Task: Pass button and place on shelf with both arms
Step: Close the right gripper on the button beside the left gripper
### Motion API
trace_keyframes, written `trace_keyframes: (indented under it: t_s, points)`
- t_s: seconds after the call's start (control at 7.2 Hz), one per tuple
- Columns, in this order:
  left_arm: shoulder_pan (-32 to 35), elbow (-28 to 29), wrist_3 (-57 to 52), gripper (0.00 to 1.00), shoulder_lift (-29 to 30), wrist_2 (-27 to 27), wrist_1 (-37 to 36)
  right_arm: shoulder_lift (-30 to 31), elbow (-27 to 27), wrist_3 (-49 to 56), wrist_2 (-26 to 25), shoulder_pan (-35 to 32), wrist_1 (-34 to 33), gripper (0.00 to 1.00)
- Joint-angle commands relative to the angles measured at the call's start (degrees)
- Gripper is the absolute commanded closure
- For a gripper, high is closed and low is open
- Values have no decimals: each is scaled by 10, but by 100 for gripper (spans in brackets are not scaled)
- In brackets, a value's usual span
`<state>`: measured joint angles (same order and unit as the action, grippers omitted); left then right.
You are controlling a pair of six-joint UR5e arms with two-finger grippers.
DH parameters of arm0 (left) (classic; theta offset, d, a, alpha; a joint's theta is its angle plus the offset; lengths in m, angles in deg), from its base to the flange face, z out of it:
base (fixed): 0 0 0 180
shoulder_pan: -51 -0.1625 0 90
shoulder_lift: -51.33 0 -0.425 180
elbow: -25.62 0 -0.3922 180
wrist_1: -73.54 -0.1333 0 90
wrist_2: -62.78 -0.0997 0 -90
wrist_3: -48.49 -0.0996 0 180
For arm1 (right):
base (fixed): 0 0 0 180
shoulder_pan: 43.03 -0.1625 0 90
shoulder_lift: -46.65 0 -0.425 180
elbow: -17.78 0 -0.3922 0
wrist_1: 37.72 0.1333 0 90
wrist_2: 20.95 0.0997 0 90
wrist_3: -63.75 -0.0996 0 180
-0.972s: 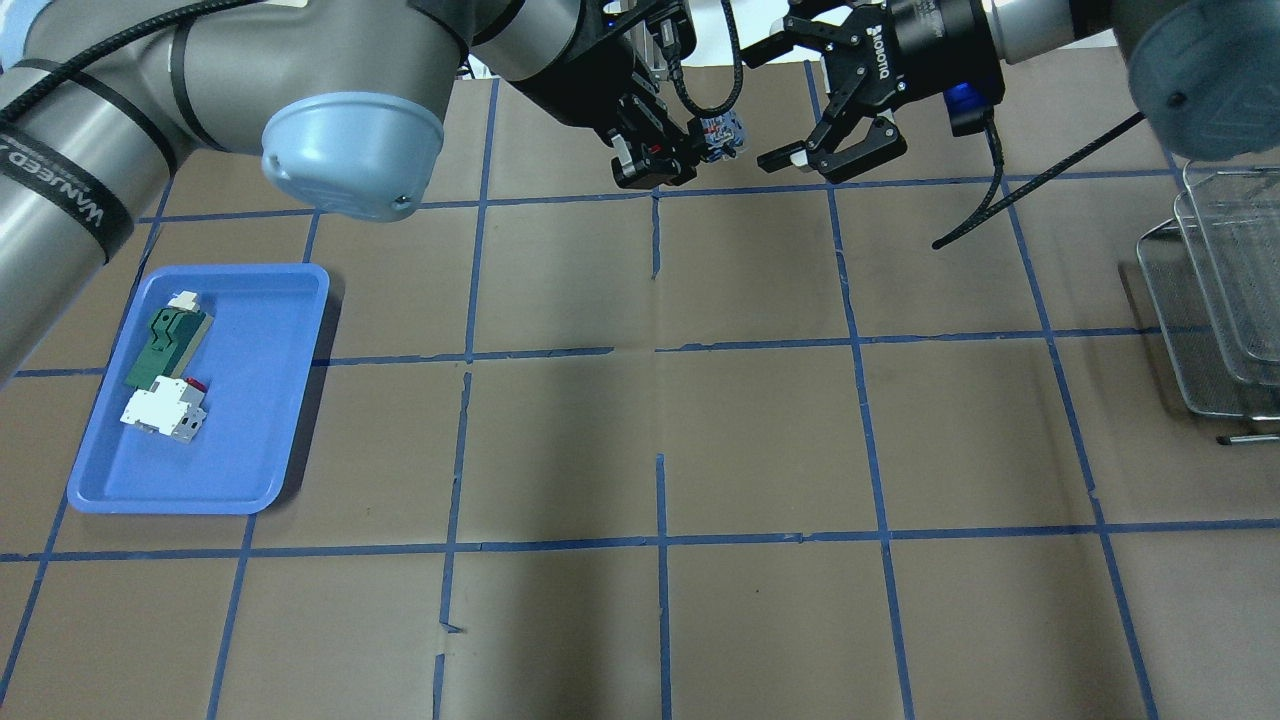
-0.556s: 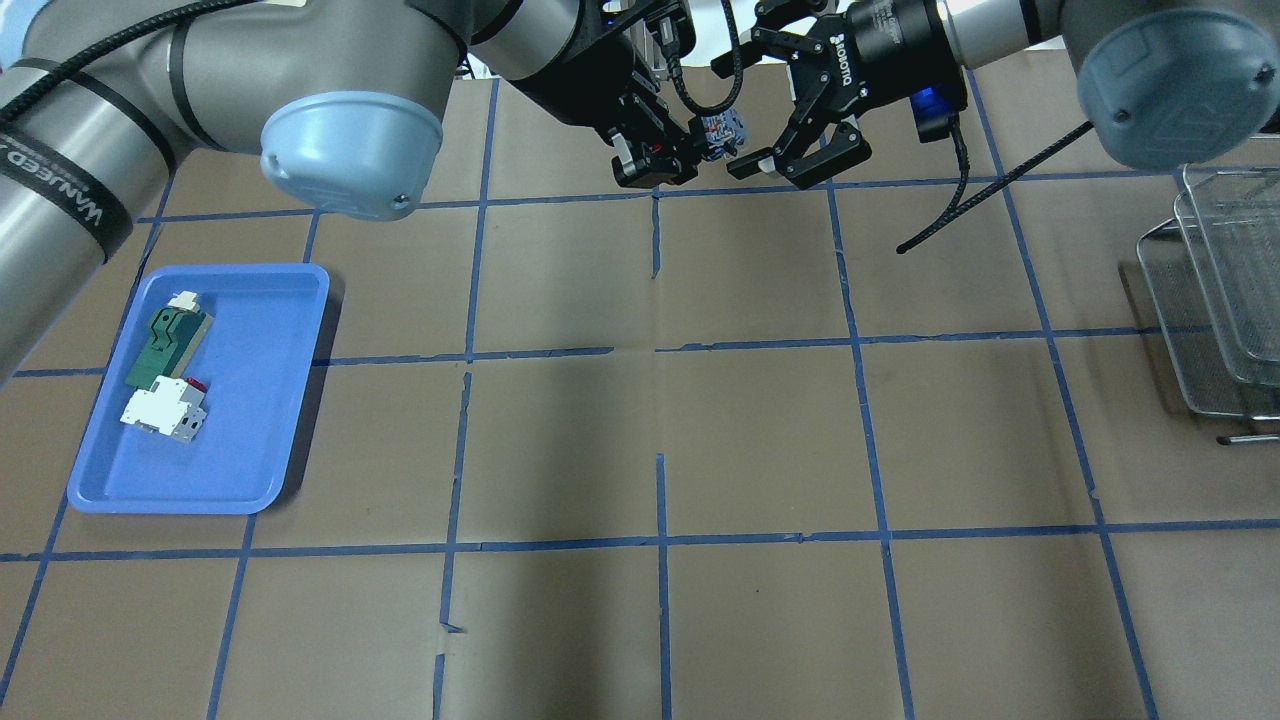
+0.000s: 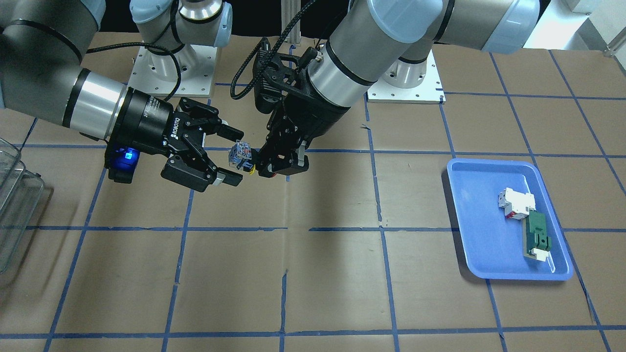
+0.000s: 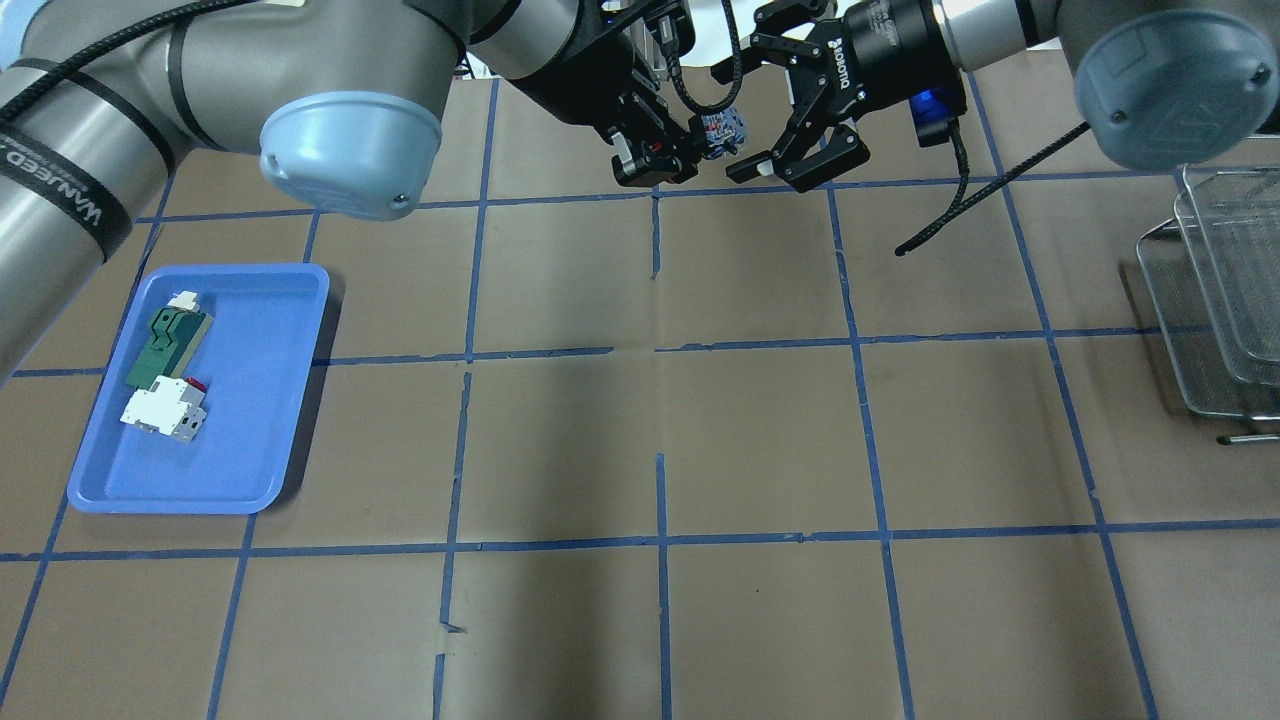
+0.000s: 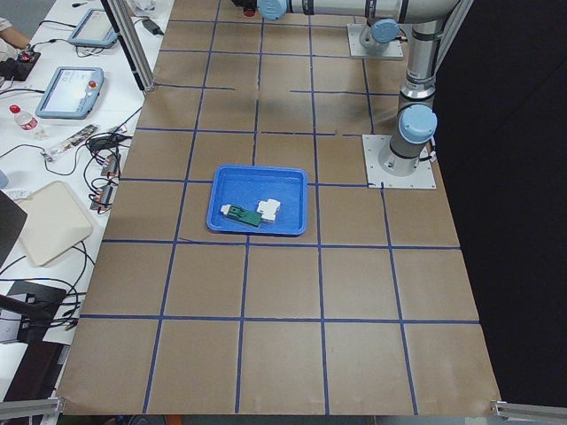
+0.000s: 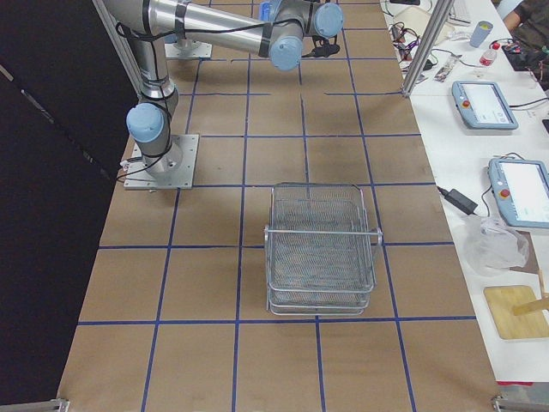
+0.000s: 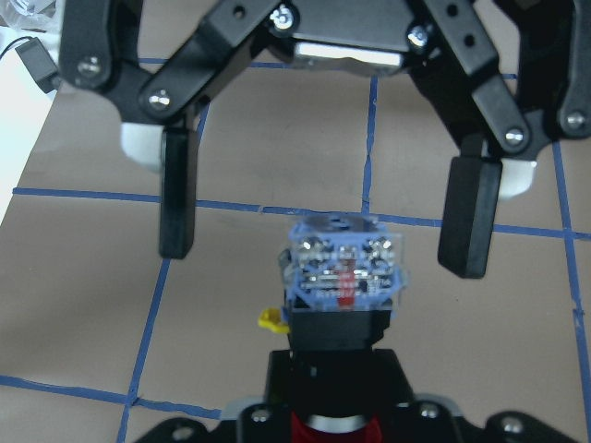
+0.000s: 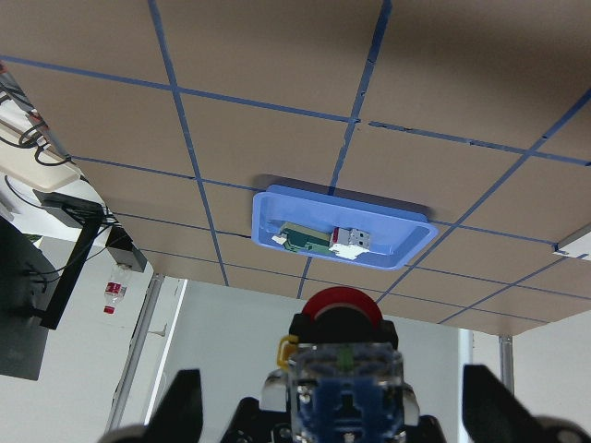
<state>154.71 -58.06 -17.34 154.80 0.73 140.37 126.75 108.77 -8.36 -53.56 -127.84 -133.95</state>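
My left gripper [image 4: 668,155] is shut on the button [image 4: 722,133] by its red cap end and holds it in the air over the far middle of the table. The bluish clear block [image 7: 343,274] points away from it. My right gripper [image 4: 737,120] is open, with one finger [image 7: 177,198] on each side of the block and not touching it. In the front-facing view the button [image 3: 239,155] sits between the right gripper's [image 3: 234,156] fingertips. The shelf [image 4: 1215,300] stands at the table's right edge and also shows in the exterior right view [image 6: 322,249].
A blue tray [image 4: 260,400] at the left holds a green-and-white flat part [image 4: 165,340] and a white-and-red breaker block [image 4: 165,412]. The table is brown paper with blue tape lines. Both arms reach over its far edge.
My right gripper has moved left to the button, and its open fingers now flank the clear block. My left gripper and the button have stayed still.
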Motion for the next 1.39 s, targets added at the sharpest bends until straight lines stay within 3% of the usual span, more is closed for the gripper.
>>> trace_keyframes:
  t_s: [0.0,0.28,0.42,0.56,0.69,0.83,0.97,1.25]
  points:
    - [0,1,1,100,0,0,-2,-2,1,-10,4,0,-4,4]
    - [-1,0,1,100,2,0,-1,-5,1,-11,5,0,-4,4]
    - [-1,1,1,100,2,0,-2,-4,2,-10,5,-1,-4,16]
    - [-1,0,1,100,1,0,-2,-4,3,-10,8,-1,-4,38]
    - [-1,0,1,100,1,0,-2,-6,3,-10,10,-1,-4,69]
    - [-1,1,1,100,2,0,-2,-6,4,-10,10,-1,-4,87]
    - [-1,1,1,100,2,0,-2,-6,3,-10,10,0,0,100]
    - [-1,1,4,100,2,0,-2,-4,3,-10,9,0,3,100]
